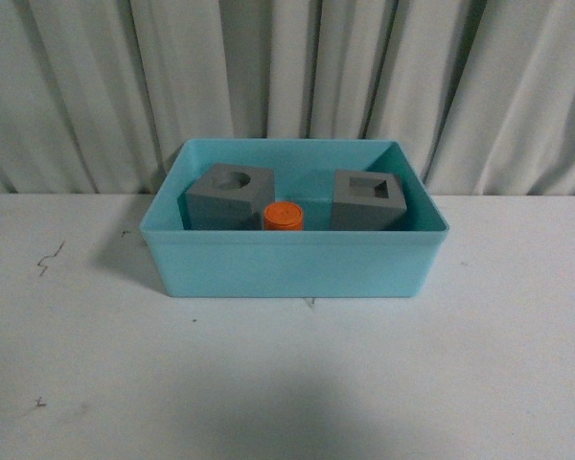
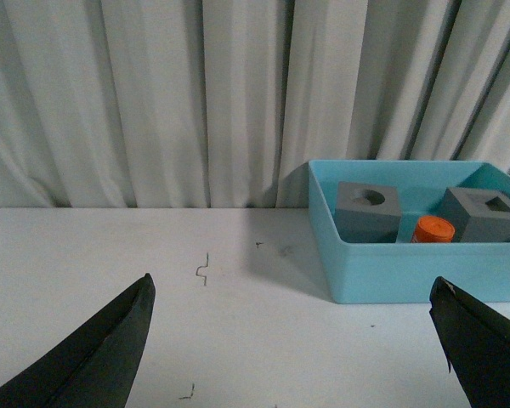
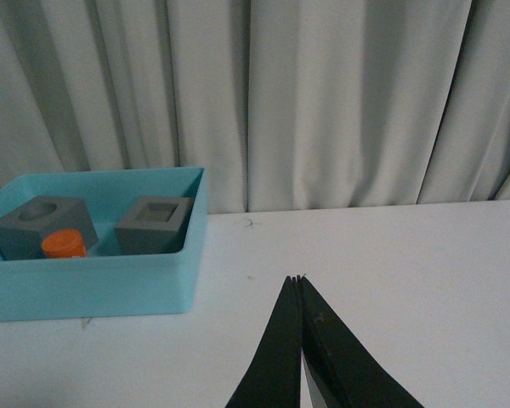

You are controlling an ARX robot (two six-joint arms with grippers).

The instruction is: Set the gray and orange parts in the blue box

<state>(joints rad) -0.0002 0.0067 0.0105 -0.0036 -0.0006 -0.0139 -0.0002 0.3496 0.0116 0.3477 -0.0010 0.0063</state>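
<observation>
A white worktop [image 1: 287, 383] is backed along its far edge by a pale curtain [image 1: 287, 77]. The blue box [image 1: 292, 264] is set near that far edge, midway along it. Inside, the round-recess gray cube [image 1: 228, 196] is seen toward the box's left wall, the rectangular-recess gray cube [image 1: 369, 199] toward its right wall, and the orange cylinder [image 1: 283, 217] between them against the near wall. The left gripper [image 2: 293, 340] is spread wide and empty; the right gripper [image 3: 299, 340] is pressed closed on nothing.

You can't see the lower half of either gray cube [image 1: 228, 197] or the orange cylinder [image 1: 283, 218]: the blue box [image 1: 287, 264] near wall hides them.
</observation>
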